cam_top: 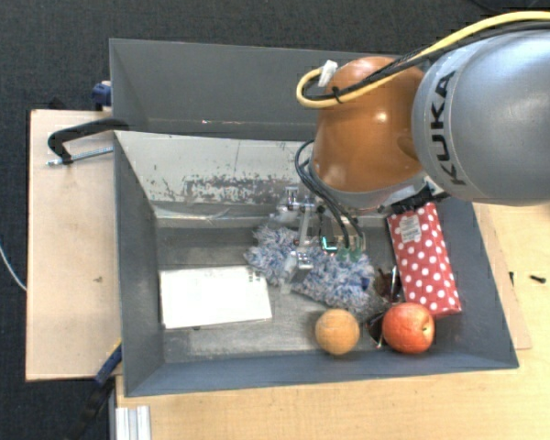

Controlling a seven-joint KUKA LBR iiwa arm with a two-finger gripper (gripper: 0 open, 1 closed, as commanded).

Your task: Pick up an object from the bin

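Blue-and-white crumpled cloth (pixel 325 278) lies mid-floor in the bin (pixel 134 246), its long axis slanting toward the near right corner; the jaws hang directly over its far left end, so a straight descent looks enough; whether they stand apart or together cannot be told; a tan ball (pixel 336 331) and a red apple (pixel 408 327) sit by the near wall, just beside the cloth.

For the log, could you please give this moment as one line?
claw over blue-white cloth | bin centre | nearby orange, apple
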